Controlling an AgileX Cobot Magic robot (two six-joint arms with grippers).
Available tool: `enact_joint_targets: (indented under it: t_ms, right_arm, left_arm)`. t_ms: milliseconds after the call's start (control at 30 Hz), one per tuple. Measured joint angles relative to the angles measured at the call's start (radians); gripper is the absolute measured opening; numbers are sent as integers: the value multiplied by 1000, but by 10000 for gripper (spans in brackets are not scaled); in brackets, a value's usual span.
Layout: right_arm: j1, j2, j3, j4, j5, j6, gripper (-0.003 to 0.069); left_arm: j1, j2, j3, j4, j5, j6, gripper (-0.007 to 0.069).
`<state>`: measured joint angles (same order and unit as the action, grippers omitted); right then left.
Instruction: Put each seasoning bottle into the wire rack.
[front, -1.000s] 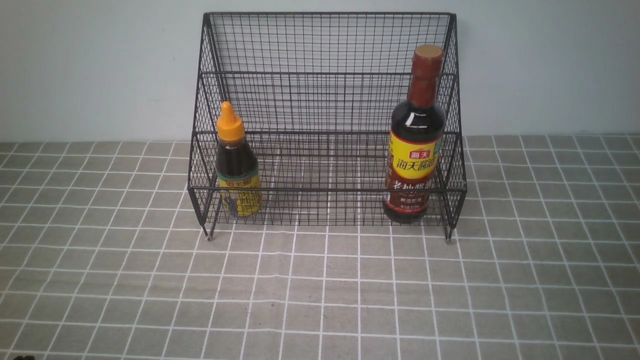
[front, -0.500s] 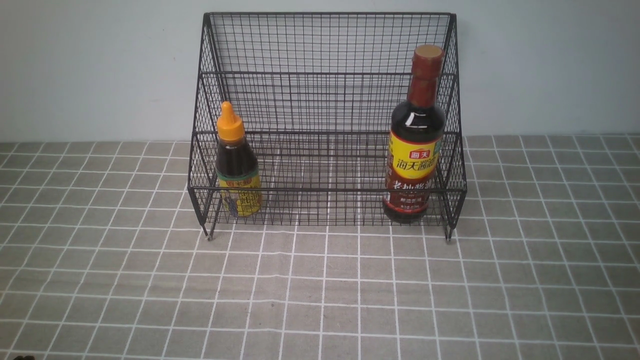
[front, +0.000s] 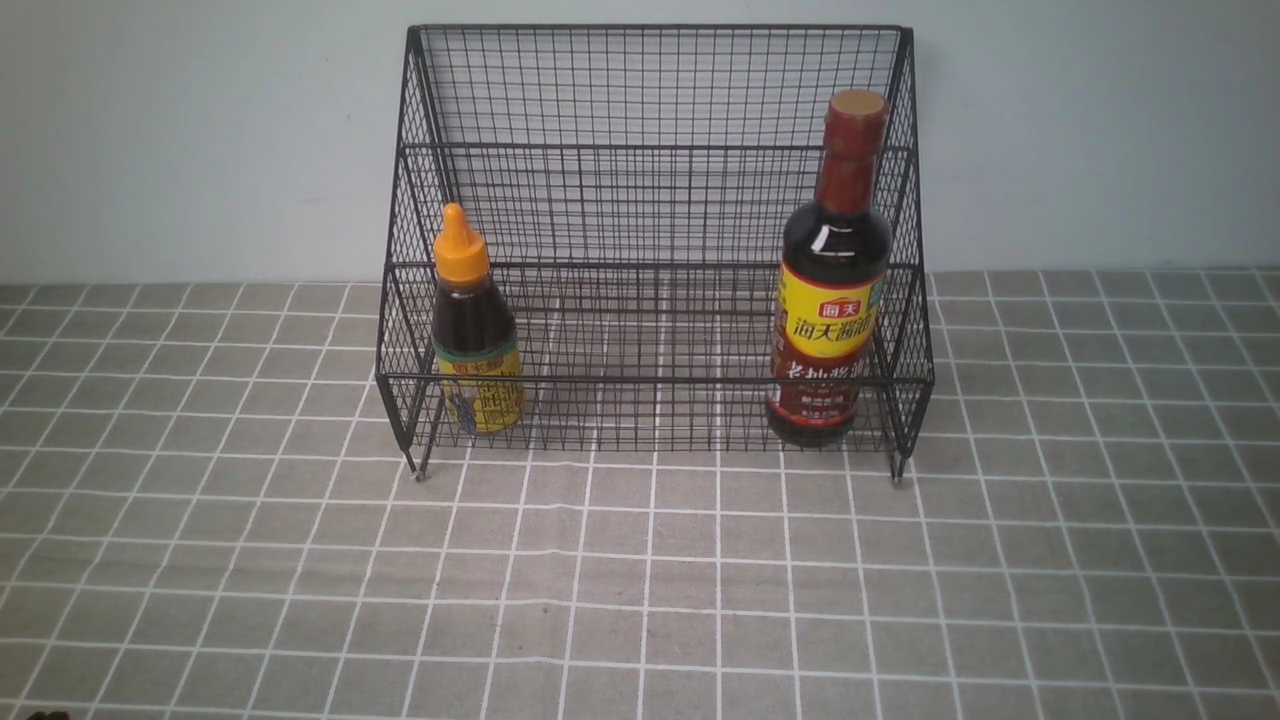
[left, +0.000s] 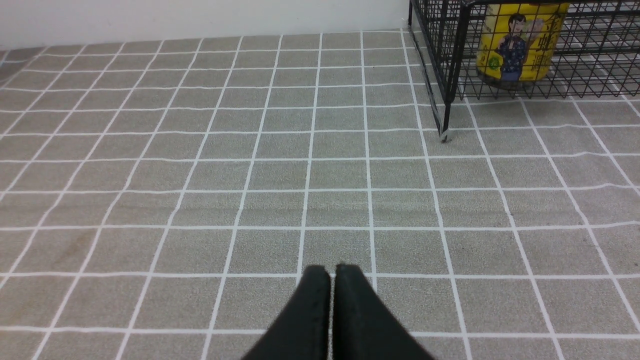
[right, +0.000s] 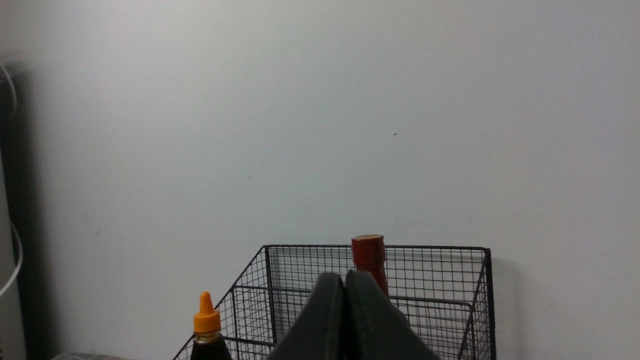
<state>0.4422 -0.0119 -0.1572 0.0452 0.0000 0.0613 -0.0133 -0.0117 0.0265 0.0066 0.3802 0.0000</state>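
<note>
The black wire rack (front: 655, 205) stands against the wall on the checked cloth. Inside its lower tier, at the left end, the short seasoning bottle (front: 474, 335) with the orange nozzle cap stands upright. The tall seasoning bottle (front: 830, 290) with the brown-red cap stands upright at the right end. Neither gripper shows in the front view. In the left wrist view my left gripper (left: 332, 272) is shut and empty, low over the cloth, well short of the rack's corner leg (left: 444, 117) and the short bottle's label (left: 515, 55). My right gripper (right: 345, 277) is shut and empty, raised, facing the rack (right: 435, 290) from a distance.
A grey cloth with a white grid (front: 640, 580) covers the table in front of the rack. A pale wall (front: 200, 140) rises right behind the rack. A dark upright edge with cables (right: 10, 200) shows at the side of the right wrist view.
</note>
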Motion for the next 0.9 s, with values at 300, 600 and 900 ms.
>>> enact_joint_targets:
  t_ms: [300, 600, 900]
  right_arm:
    - [-58, 0, 3, -56, 181, -49, -15]
    - [-357, 0, 165, -172, 417, -46, -15]
    - [-415, 0, 172, -173, 408, -3, -15]
  left_arm:
    - [0, 0, 0, 0, 0, 5, -7]
    - [0, 0, 0, 0, 0, 14, -7]
    - [0, 0, 0, 0, 1, 15, -7]
